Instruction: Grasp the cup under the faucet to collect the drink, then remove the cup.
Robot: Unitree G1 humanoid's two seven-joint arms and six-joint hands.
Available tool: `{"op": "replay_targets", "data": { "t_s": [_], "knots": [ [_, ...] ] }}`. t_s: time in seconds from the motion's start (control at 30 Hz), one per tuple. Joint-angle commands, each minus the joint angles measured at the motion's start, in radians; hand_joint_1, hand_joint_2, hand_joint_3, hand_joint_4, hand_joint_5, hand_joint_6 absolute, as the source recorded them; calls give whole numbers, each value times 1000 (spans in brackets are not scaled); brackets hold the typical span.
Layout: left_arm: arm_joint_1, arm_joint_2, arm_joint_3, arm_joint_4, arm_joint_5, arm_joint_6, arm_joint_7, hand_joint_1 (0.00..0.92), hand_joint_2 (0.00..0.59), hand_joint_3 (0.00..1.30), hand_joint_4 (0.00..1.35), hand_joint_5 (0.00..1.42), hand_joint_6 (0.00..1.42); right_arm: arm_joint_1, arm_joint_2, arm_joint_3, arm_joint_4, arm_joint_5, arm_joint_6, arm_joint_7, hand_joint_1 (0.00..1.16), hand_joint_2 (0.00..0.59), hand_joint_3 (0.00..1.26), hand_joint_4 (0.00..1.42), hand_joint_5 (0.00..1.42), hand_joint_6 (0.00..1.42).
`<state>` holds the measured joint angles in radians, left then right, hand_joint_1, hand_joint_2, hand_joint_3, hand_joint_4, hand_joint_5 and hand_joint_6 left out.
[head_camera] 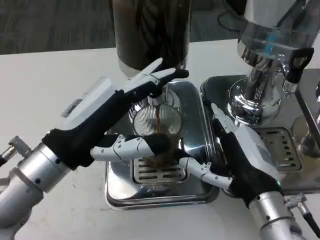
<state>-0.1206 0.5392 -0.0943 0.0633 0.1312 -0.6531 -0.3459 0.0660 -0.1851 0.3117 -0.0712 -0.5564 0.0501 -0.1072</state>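
A clear ribbed cup (156,127) stands on the drip tray (195,100) under the faucet (155,99), and a thin brown stream runs into it. Brown drink lies in its bottom. My left hand (117,112) comes in from the left. Its fingers (160,77) are at the faucet's handle, above the cup, and its thumb (132,147) lies along the cup's near side. My right hand (240,155) is to the right of the tray. Its thumb (197,167) reaches the cup's lower right, and its fingers (220,117) are stretched out apart from the cup.
The dark drink dispenser (150,30) rises right behind the faucet. A second, chrome dispenser (260,75) with its own grated tray (280,145) stands at the right, close to my right hand. Bare white table (45,85) lies to the left.
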Motion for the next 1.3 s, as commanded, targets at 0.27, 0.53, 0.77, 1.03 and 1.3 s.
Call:
{"op": "replay_targets", "data": {
  "t_s": [0.27, 0.53, 0.77, 1.03, 1.3],
  "knots": [
    [55, 19, -37, 11, 23, 8, -47, 0, 98, 183, 24, 152, 102, -3, 7, 0, 3, 21, -8, 13, 435, 174, 0, 0, 0, 0],
    [66, 10, -22, 5, 37, 9, -18, 0, 99, 178, 17, 164, 67, 11, -2, -5, -14, 20, -11, 17, 447, 174, 0, 0, 0, 0],
    [89, -37, 64, 50, 14, -46, 114, 0, 115, 80, 0, 79, 0, 20, -11, -1, -26, 28, -9, 32, 454, 173, 0, 0, 0, 0],
    [113, -75, 144, 63, 0, -65, 177, 0, 122, 67, 0, 69, 0, -1, -11, 12, -19, 42, -28, 52, 457, 173, 0, 0, 0, 0],
    [229, -129, 233, 11, -46, -66, 218, 0, 131, 80, 0, 78, 0, -14, -10, 18, -7, 47, -39, 66, 457, 173, 0, 0, 0, 0]
  ]
}}
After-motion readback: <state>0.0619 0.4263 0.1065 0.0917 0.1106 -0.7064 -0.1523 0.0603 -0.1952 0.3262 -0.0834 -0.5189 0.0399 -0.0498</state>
